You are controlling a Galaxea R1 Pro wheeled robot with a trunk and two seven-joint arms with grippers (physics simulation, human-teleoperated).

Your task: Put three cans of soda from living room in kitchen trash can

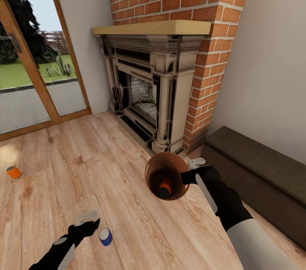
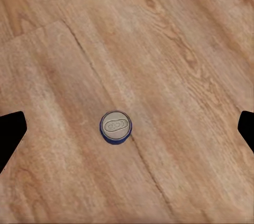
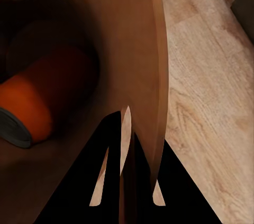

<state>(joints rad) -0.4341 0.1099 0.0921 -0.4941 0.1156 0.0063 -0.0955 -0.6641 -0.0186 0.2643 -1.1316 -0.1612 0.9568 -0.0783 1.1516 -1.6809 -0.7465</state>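
Fingers of the right gripper (image 1: 191, 175) pinch the bucket's rim (image 1: 149, 167), orange can (image 1: 165, 186) inside; left gripper (image 1: 87, 224) spread wide above the blue can (image 2: 116, 127).

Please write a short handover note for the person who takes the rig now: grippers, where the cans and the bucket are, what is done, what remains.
Right gripper: shut on the bucket rim, held above the floor.
Left gripper: open, hovering over the blue can, which stands upright on the wooden floor.
Done: one orange can lies inside the bucket.
Left: the blue can, then the second orange can on the floor near the glass doors; afterwards the bucket goes to the kitchen.
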